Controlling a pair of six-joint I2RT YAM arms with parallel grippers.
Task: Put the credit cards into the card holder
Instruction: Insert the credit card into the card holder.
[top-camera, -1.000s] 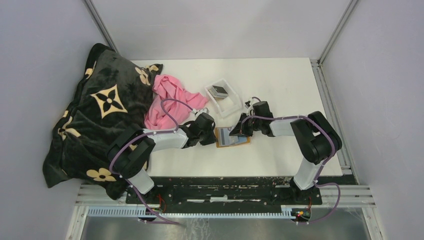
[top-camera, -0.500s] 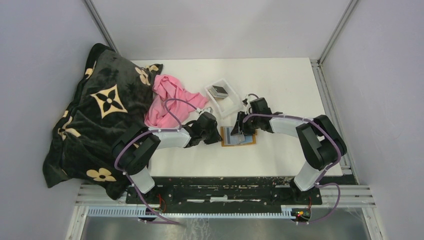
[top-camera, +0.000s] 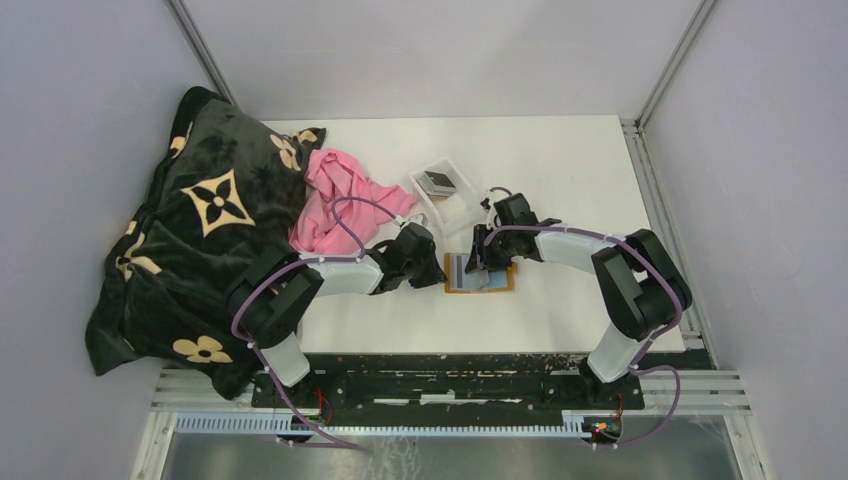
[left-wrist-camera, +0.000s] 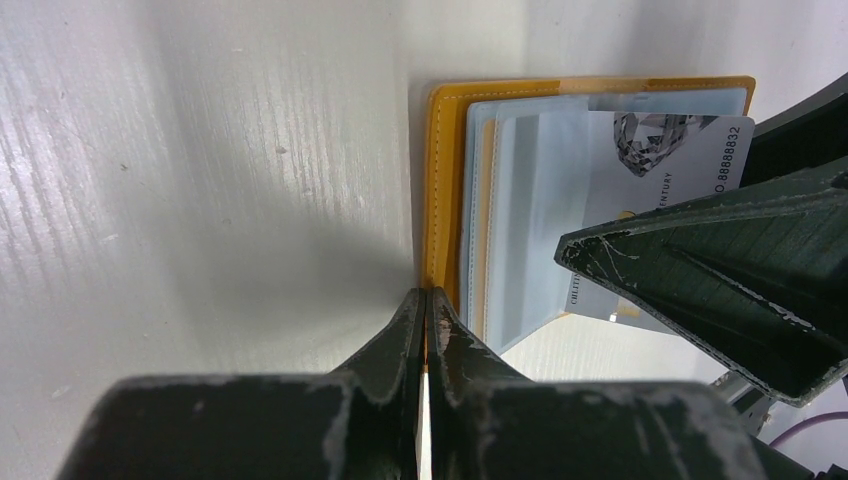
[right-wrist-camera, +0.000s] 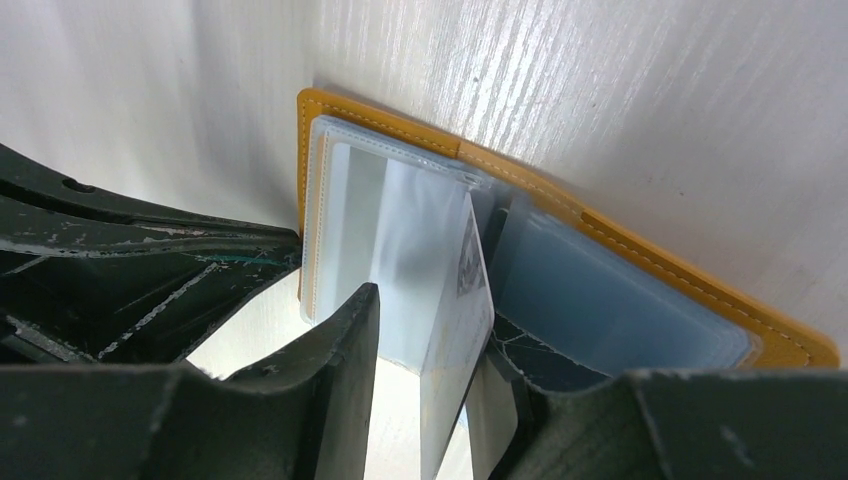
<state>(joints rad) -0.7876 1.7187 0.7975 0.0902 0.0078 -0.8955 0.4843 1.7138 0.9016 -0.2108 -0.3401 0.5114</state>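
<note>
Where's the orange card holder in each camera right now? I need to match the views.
Top external: the orange leather-like bifold card holder lies open on the table, centre, between the two arms.
Left wrist: upper centre to right, its orange edge towards the camera.
Right wrist: running diagonally from upper left to lower right.
Shared landmark: the pale plastic card standing among its clear pockets, in both wrist views; too small to pick out from above.

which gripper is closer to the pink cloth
Left. The left gripper is at the edge of the card holder facing the pink cloth; the right gripper is over its middle, farther off.
</note>
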